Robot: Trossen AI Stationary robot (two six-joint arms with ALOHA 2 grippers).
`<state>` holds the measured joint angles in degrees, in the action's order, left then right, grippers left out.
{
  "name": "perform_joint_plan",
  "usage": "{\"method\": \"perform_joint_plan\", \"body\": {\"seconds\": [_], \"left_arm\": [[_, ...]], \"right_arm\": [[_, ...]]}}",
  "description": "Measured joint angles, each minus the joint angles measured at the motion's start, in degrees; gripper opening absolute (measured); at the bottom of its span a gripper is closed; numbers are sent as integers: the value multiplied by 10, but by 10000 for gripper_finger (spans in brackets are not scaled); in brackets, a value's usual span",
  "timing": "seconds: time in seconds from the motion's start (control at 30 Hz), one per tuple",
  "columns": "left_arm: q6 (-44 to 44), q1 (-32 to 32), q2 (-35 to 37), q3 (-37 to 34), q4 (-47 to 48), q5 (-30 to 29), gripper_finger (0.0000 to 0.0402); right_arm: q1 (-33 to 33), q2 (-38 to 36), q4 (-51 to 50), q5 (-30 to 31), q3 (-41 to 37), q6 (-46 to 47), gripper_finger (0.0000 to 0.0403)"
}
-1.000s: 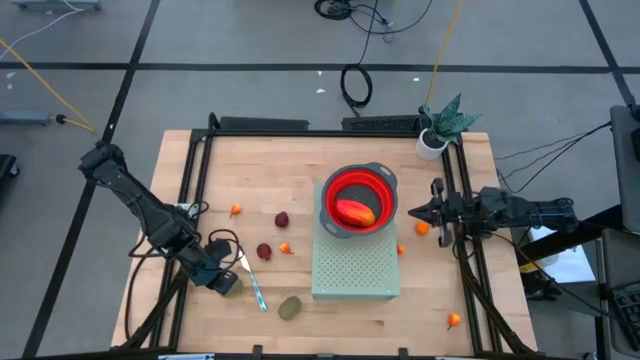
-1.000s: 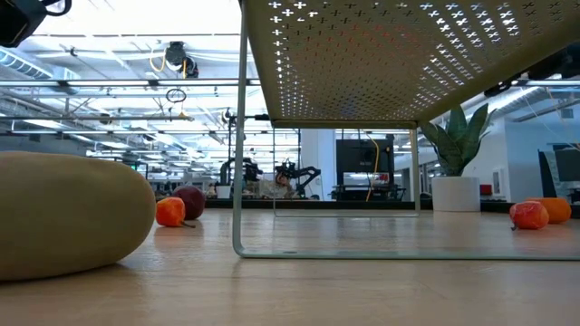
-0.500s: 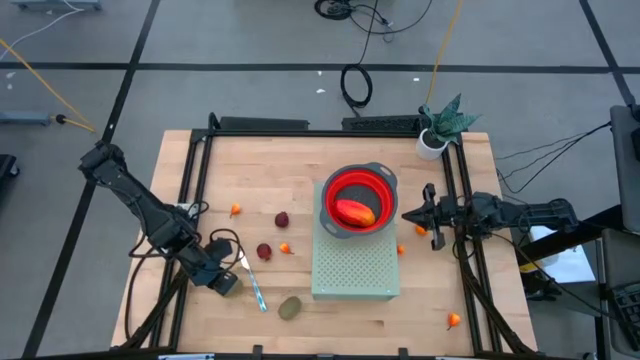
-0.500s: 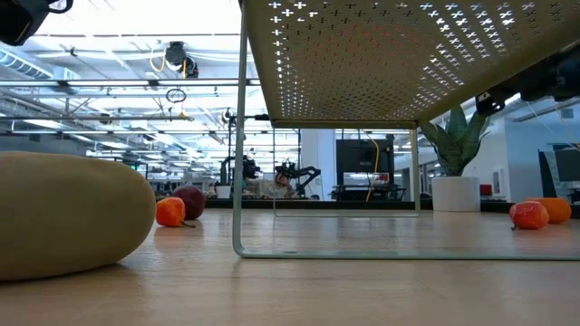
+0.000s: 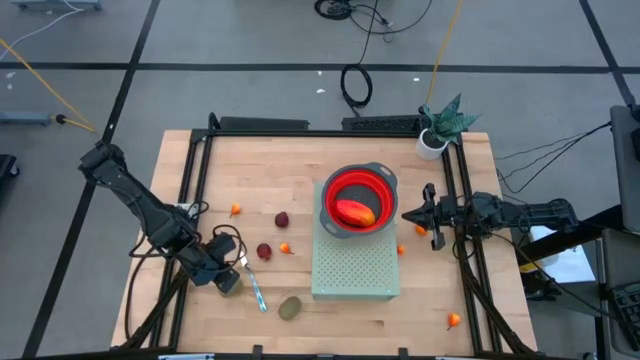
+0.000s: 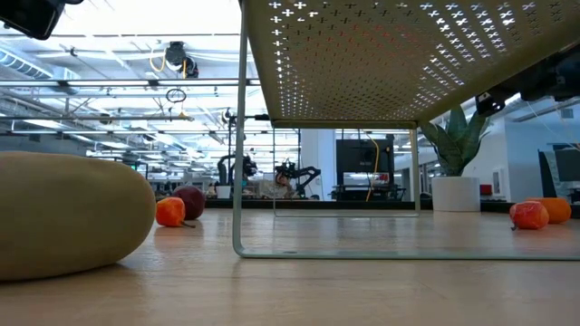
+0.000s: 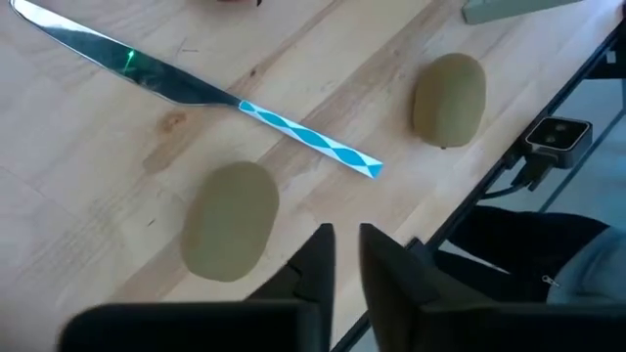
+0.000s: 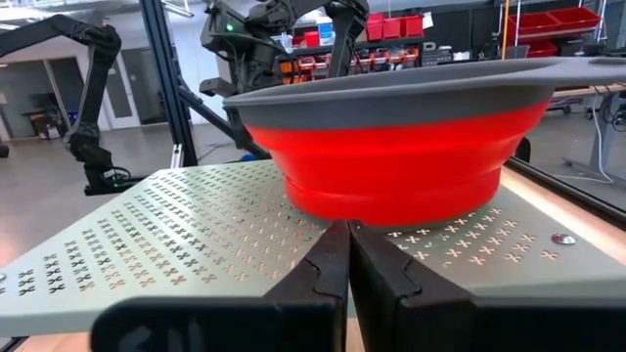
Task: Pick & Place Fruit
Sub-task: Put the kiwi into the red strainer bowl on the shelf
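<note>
— Wooden table (image 5: pixel 300 160) from above: the elongated fruit (image 5: pixel 354 212) lies in the red bowl (image 5: pixel 385 190); the right pincer (image 5: pixel 424 215), clenched, waits near the right edge.

— Left wrist view: the left pincer (image 7: pixel 342 256), nearly clenched and empty, hangs beside a brown-green oval (image 7: pixel 230 220) near the knife (image 7: pixel 196 93). It should spread wide and centre over that oval before descending.

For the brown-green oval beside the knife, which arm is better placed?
Left. The left gripper hovers right by that brown-green oval, while the right gripper sits across the table beside the red bowl.
</note>
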<state>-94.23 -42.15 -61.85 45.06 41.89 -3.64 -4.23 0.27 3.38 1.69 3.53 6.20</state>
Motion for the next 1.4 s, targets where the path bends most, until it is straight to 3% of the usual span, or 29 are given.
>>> {"method": "perform_joint_plan", "body": {"seconds": [0.27, 0.57, 0.83, 1.4], "left_arm": [[-8, 0, -39, -1, 3, -19, 176], [60, 0, -99, -1, 4, 86, 268], [76, -1, -124, -1, 20, 82, 293], [106, -19, -139, -1, 29, 81, 294]], "right_arm": [[0, 0, -1, 1, 0, -13, 0], [0, 0, -2, 0, -1, -13, 0], [0, 0, -2, 0, -1, -13, 0], [0, 0, -3, 0, -1, -13, 0]]}}
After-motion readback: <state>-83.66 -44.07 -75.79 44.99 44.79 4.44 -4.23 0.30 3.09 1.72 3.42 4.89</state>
